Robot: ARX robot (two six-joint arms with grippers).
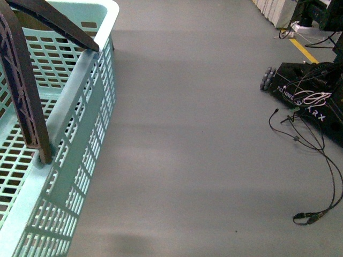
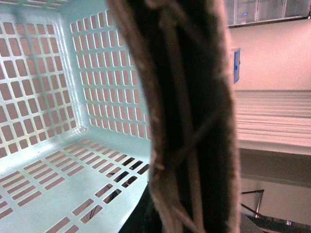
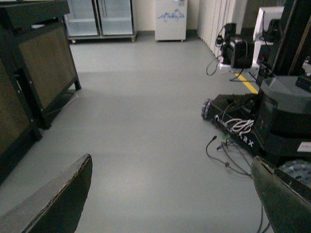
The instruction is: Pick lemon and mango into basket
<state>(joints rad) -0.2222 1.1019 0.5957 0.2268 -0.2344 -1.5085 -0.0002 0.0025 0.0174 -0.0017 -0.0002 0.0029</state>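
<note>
The light turquoise basket [image 1: 80, 134] fills the left of the front view, lifted and tilted, with its brown handle [image 1: 24, 96] raised. In the left wrist view the handle [image 2: 184, 121] runs right through my left gripper [image 2: 182, 218], which is shut on it. Behind it I see the basket's slotted floor and walls [image 2: 58, 97], with nothing inside the part that shows. My right gripper [image 3: 170, 194] is open over bare grey floor, its fingers [image 3: 58, 204] wide apart and holding nothing. The lemon and the mango are out of view.
A black wheeled robot base [image 1: 311, 91] with white and black cables stands at the right, and a loose cable [image 1: 316, 160] trails across the floor. A dark wooden cabinet [image 3: 34, 73] stands opposite it. Glass-door fridges [image 3: 99, 17] line the far wall.
</note>
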